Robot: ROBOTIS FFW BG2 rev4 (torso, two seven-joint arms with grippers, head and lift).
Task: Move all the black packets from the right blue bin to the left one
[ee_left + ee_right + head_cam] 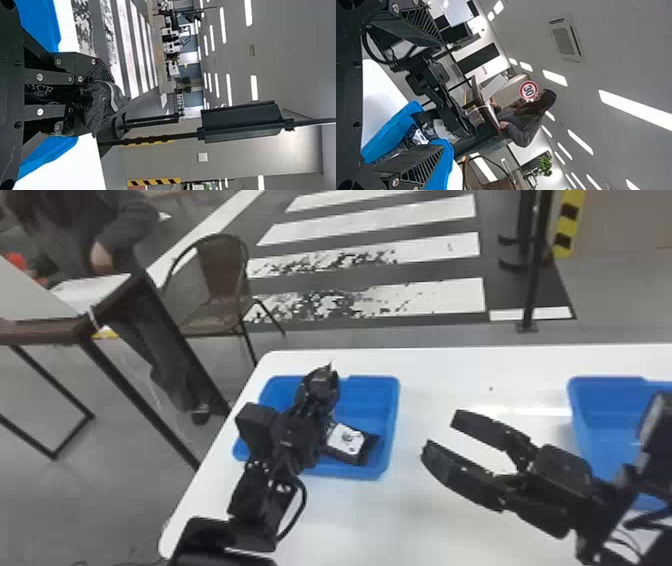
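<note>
Black, crinkled film: the held packet (pixel 107 99) is pinched in the left gripper (pixel 101 106), its long axis seemingly running out along the fingers, over the far part of the left bin (pixel 389 405). Just right and nearer, a labelled packet (pixel 347 441) lies inside. Farther right, the right gripper (pixel 441 433) gapes wide above the table (pixel 425 520); release falls to the left, best straight down.

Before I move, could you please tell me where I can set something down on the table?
Free: the table between left bin and right pincer, and just nearer than both. Crowded: left bin, packets inside, left pincer gripping another packet above.
</note>
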